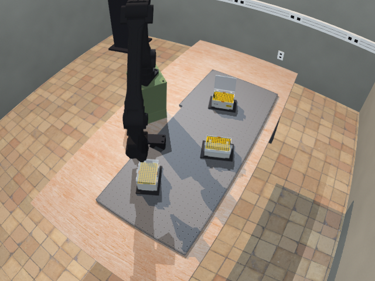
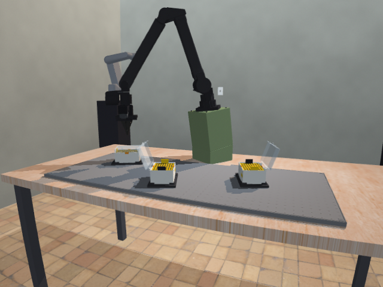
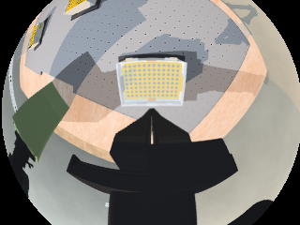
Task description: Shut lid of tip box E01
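Observation:
My gripper point(image 2: 126, 127) is shut and empty. It hangs well above the tip box at the end of the grey plate point(image 2: 126, 154), near that box's edge towards the arm's base. This box's clear lid lies flat over its yellow tips; it also shows in the overhead view point(image 1: 147, 174) and in the wrist view point(image 3: 152, 82), just beyond my fingertips point(image 3: 152, 118). The middle box point(image 2: 162, 173) has its lid point(image 2: 146, 153) standing open. The third box point(image 2: 252, 173) has its lid point(image 2: 269, 152) standing open too. All three boxes sit on black holder plates. I cannot read the ID stickers.
The green pedestal of the arm point(image 2: 211, 134) stands on the table beside the grey perforated plate point(image 1: 193, 163).

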`<state>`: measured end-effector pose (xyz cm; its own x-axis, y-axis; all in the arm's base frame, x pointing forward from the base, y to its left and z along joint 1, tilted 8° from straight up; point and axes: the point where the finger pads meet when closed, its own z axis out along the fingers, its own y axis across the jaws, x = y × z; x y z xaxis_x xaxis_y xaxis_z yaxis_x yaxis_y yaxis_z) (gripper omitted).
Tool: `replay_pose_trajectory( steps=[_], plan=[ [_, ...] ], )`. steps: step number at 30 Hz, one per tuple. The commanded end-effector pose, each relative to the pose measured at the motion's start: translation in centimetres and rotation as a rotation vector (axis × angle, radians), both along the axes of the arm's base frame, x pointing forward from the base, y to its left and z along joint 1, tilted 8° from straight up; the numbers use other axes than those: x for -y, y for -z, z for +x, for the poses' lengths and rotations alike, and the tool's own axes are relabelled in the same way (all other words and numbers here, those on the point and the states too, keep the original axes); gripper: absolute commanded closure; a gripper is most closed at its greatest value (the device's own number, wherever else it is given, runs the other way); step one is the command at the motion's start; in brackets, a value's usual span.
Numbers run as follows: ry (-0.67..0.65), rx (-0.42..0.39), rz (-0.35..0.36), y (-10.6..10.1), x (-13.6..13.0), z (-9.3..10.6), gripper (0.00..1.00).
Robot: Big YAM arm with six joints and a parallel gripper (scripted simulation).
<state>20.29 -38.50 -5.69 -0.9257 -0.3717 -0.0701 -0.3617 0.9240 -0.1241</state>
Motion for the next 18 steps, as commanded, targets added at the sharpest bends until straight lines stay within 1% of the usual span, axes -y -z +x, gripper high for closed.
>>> replay_pose_trajectory(
  steps=[1, 9, 12, 13, 18],
  plan=[
    [-0.006, 0.001, -0.001, 1.2, 0.3, -0.9, 1.0],
    [-0.006, 0.0, -0.001, 3.0, 0.9, -1.9, 1.0],
    [-0.006, 0.0, -0.001, 3.0, 0.9, -1.9, 1.0],
    [-0.007, 0.01, -0.023, 1.7, 1.7, -1.0, 1.0],
    [-0.007, 0.01, -0.023, 1.7, 1.7, -1.0, 1.0]
  ],
)
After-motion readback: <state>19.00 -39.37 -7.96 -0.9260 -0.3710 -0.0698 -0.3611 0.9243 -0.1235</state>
